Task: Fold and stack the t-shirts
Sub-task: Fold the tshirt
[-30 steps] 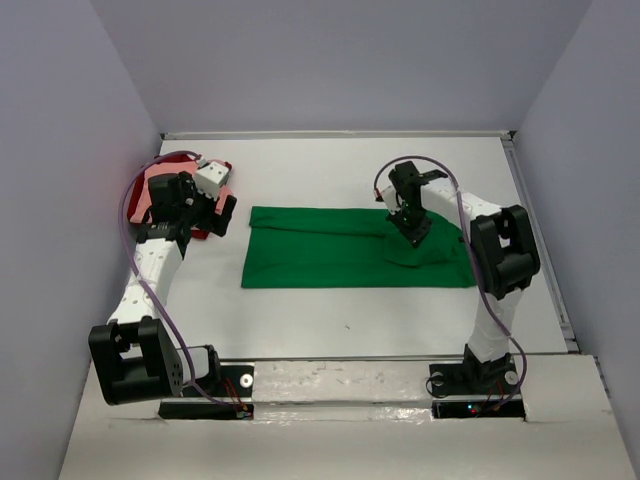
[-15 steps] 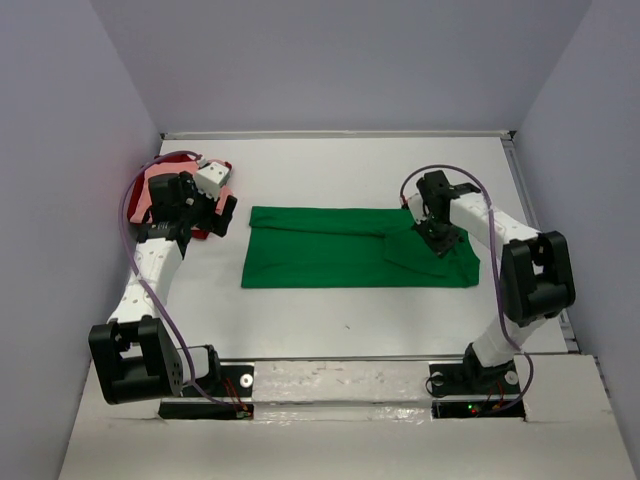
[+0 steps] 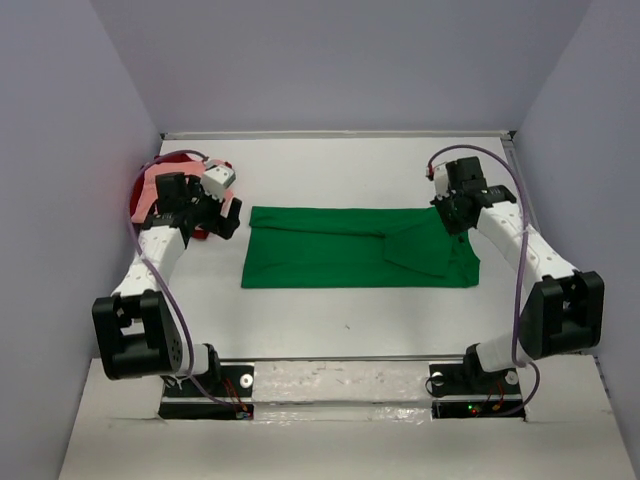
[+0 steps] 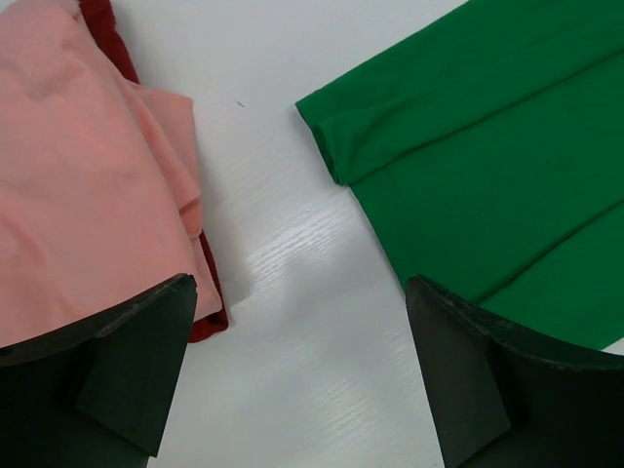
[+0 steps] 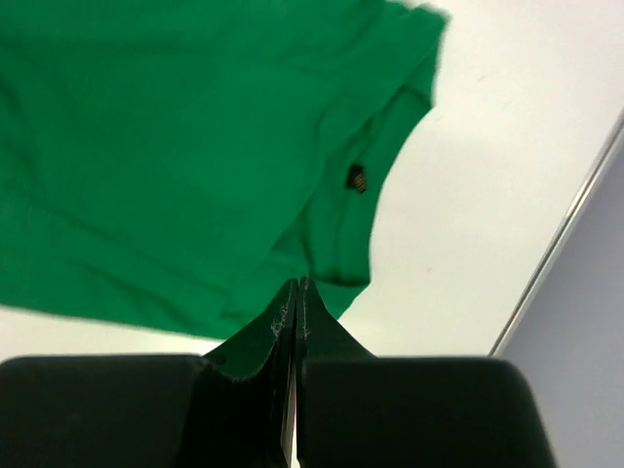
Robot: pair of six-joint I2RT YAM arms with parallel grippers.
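The left tool (image 4: 300, 288) is spread wide and grasps nothing. It hangs over bare tabletop (image 4: 292, 390), between the pink shirt (image 4: 78, 166), which lies on the dark red shirt (image 4: 109, 39), and the green shirt (image 4: 487, 146). The right tool (image 5: 295, 292) is clenched and empty, its arm stretched to the green shirt's upper right corner. The green shirt lies flat at mid-tabletop.
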